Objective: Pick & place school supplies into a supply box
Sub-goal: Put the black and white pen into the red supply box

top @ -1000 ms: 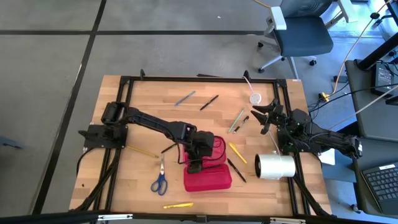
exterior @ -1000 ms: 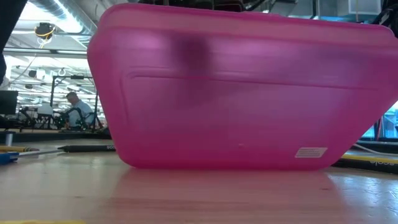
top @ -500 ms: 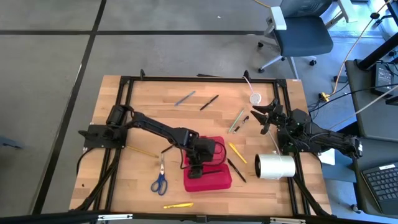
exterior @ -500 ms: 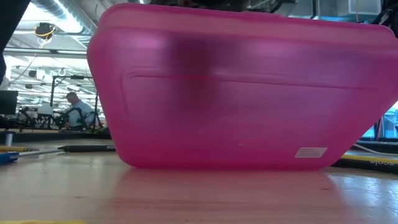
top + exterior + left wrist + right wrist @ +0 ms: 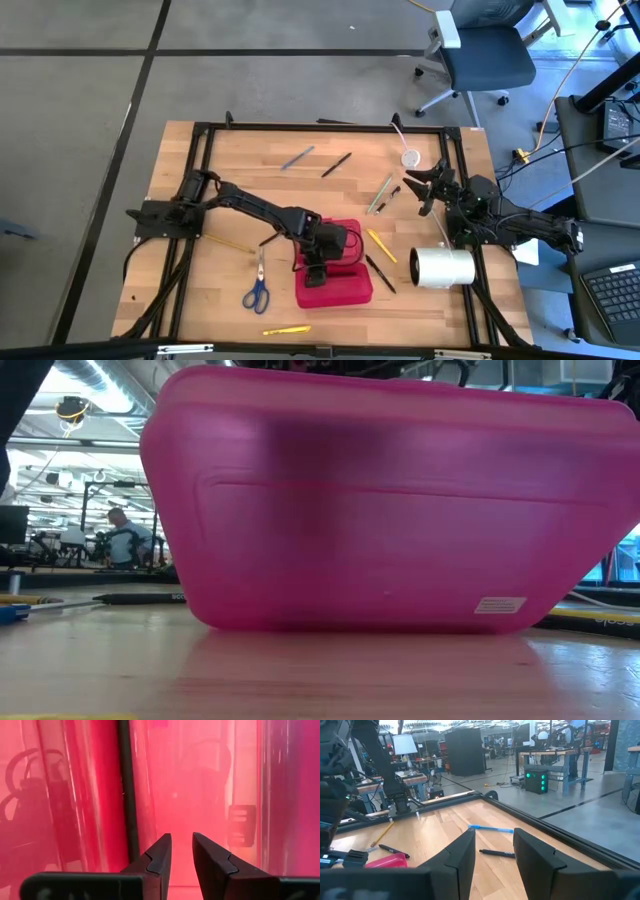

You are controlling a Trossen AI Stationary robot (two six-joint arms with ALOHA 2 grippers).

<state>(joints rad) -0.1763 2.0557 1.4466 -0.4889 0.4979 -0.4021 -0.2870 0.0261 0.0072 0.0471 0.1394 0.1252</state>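
Near the table's front edge sits the red translucent plastic pencil case (image 5: 334, 280), with the left gripper (image 5: 181, 851) poised over it, fingers slightly apart and empty. A thin black pen (image 5: 126, 790) lies inside. Blue-handled scissors (image 5: 256, 291), pens and pencils remain scattered. The right gripper (image 5: 494, 850) waits open at the right edge.

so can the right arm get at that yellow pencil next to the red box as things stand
Probably yes. The yellow pencil lies on bare table between the red box and the white roll, nothing on top of it. The right gripper waits open just beyond it, though the roll crowds that side.
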